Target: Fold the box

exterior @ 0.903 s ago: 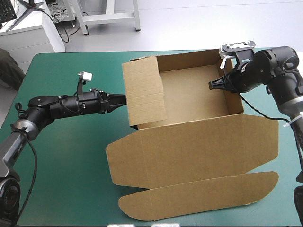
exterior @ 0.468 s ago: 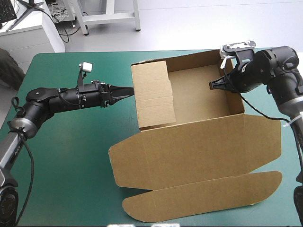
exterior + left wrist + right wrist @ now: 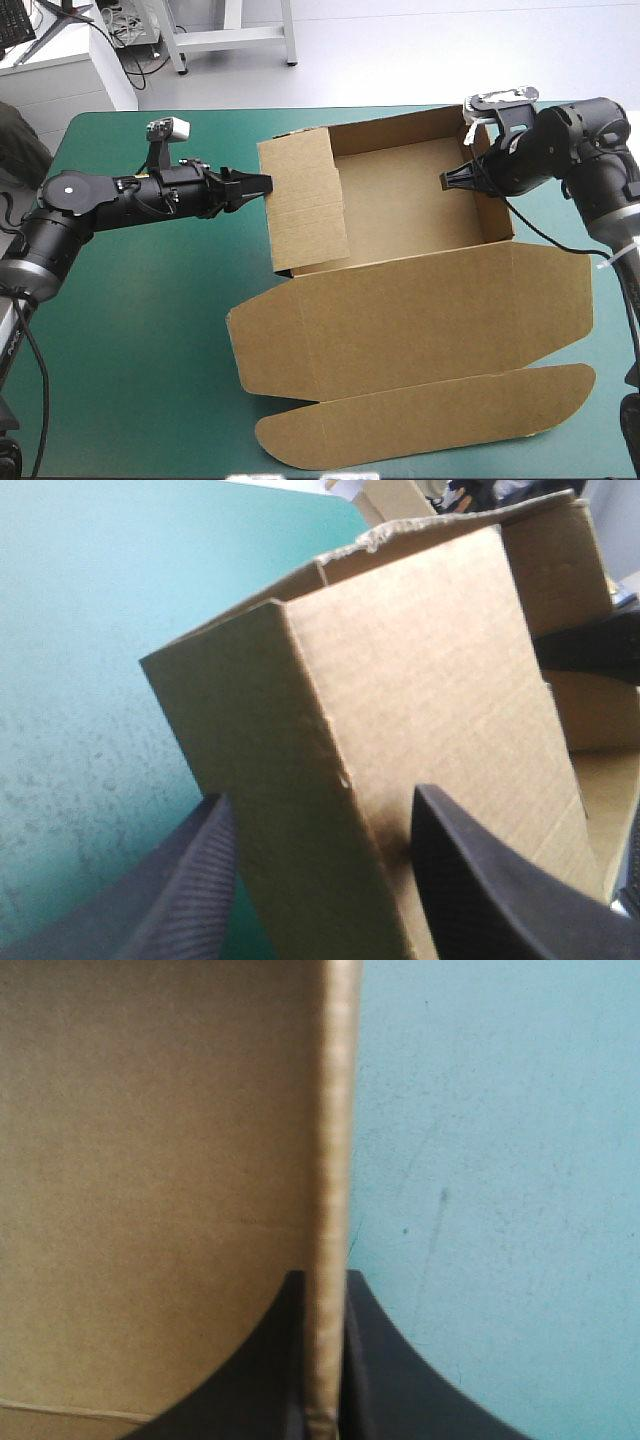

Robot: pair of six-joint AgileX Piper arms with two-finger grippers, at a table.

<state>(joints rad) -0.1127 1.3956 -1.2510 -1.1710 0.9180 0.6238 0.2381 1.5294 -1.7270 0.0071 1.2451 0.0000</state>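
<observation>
Table [image 3: 130,330]: teal-green cover. The box [image 3: 410,195] sits mid-table toward the far edge as an open tray. Far and right walls are up, and the lid [image 3: 420,310] lies flat toward the near edge with its rounded tuck flap [image 3: 430,420] outermost.

Step, my read: setting the left wall [image 3: 305,205]. It's a doubled panel leaning in over the tray floor, not seated. The rest of the tray looks formed.

Next move: likely needs the panel pushed down and in until it locks against the floor. The right side has to stay braced so the tray doesn't slide. Risk: the panel could spring back if let go too soon.

Left arm [image 3: 110,195]: comes in low and nearly level from the table's left, wrist pointed at the left wall's outer top edge.

Right arm [image 3: 590,160]: reaches over the far right corner, wrist angled down into the tray.

Left gripper [image 3: 262,184]: fingers wide apart, straddling the wall's folded edge. Board sits between them but isn't clamped.

Right gripper [image 3: 447,180]: fingers nearly together, pinching the right wall's [image 3: 497,215] top edge, one finger inside the tray and one outside.
</observation>
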